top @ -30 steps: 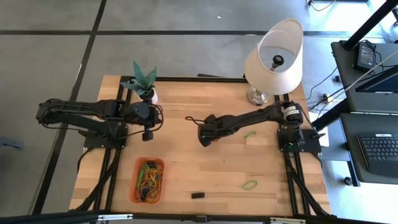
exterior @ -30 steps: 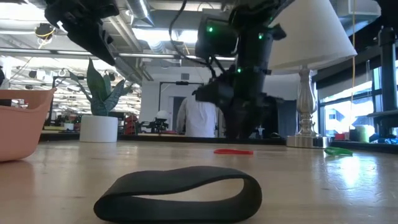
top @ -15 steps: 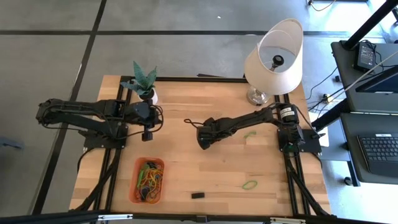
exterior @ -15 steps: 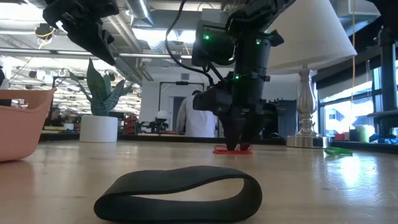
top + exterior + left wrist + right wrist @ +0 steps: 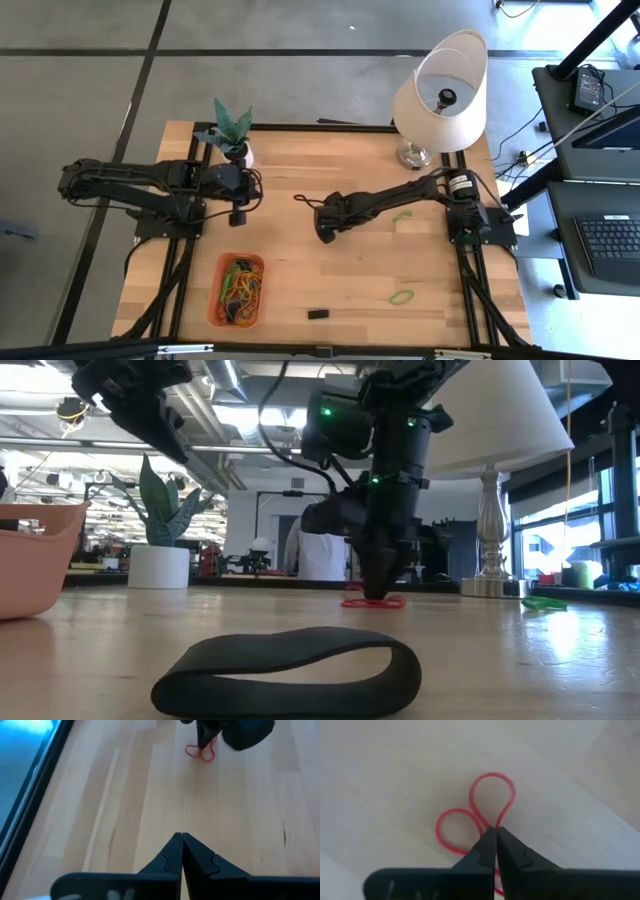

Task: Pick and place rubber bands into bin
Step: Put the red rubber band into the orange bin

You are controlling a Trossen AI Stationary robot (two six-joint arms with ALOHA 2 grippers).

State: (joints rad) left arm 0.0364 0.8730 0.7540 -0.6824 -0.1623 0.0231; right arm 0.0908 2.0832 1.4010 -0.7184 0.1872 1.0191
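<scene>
Jaws of right gripper (image 5: 496, 832) on red rubber band (image 5: 485, 812)

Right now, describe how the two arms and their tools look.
Both arms are dark, jointed and slim, with black cables looping along them. The right arm shows small green lights. The left tool and right tool each have two black fingers tapering to points.

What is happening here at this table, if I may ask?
The right gripper is down on the table, its fingers shut on a red rubber band that lies on the wood. The left gripper waits shut near the plant. The orange bin already holds many bands; two green bands lie loose.
</scene>
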